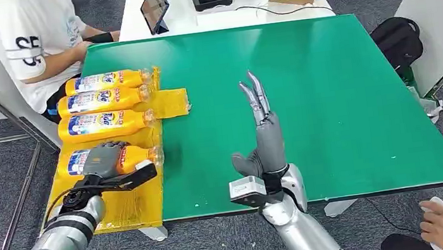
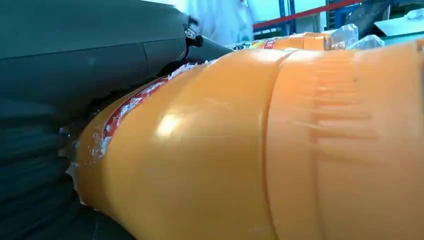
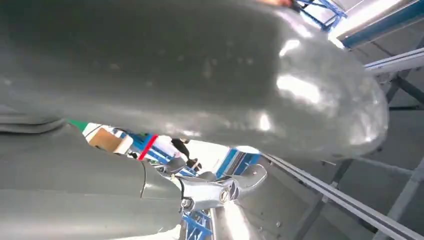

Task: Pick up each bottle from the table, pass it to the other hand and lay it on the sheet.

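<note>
The left hand (image 1: pixel 103 160) grips the nearest orange bottle (image 1: pixel 133 156), lying crosswise on the yellow sheet (image 1: pixel 128 210); the right hand (image 1: pixel 263 134) stands open, empty.

Left hand (image 1: pixel 106 158) on nearest bottle (image 1: pixel 137 156) on yellow sheet (image 1: pixel 128 206); right hand (image 1: pixel 263 134) upright, empty.

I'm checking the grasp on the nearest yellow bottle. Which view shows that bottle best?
The head view: the whole nearest bottle lies on the yellow sheet with the left hand over its middle. The left wrist view gives a close view of its yellow body and torn label edge. The right wrist view looks elsewhere.
</note>
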